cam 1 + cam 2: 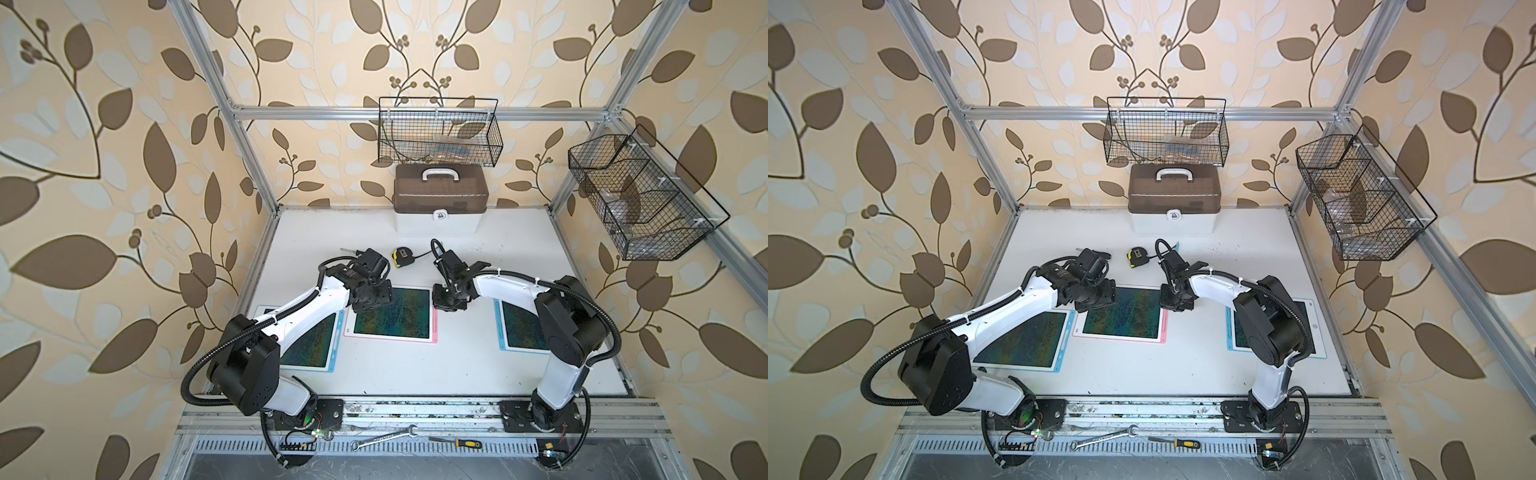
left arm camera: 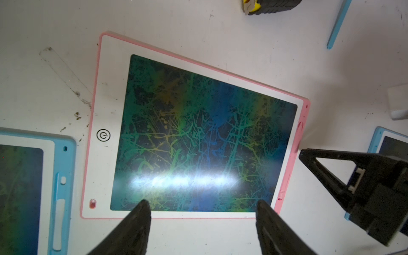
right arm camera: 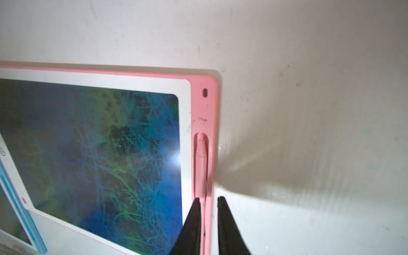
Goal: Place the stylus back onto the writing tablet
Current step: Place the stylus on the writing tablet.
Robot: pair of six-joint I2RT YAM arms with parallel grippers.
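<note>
The pink-rimmed writing tablet [image 1: 390, 313] [image 1: 1121, 311] lies flat in the middle of the table, its dark screen covered in coloured scribbles. The pink stylus [image 3: 201, 159] [image 2: 287, 181] lies in the slot along the tablet's right edge [image 3: 212, 110]. My right gripper [image 3: 208, 198] [image 1: 446, 305] hangs just over that slot. It is open by a narrow gap, with nothing between the fingers. My left gripper [image 2: 203, 205] [image 1: 370, 301] is wide open and empty, above the tablet's far left part.
A blue-rimmed tablet [image 1: 311, 345] lies to the left and another [image 1: 519, 328] to the right, partly under my arms. A tape measure [image 1: 402, 256] and a loose blue stylus [image 2: 337, 24] lie behind. A brown-lidded case [image 1: 440, 199] stands at the back.
</note>
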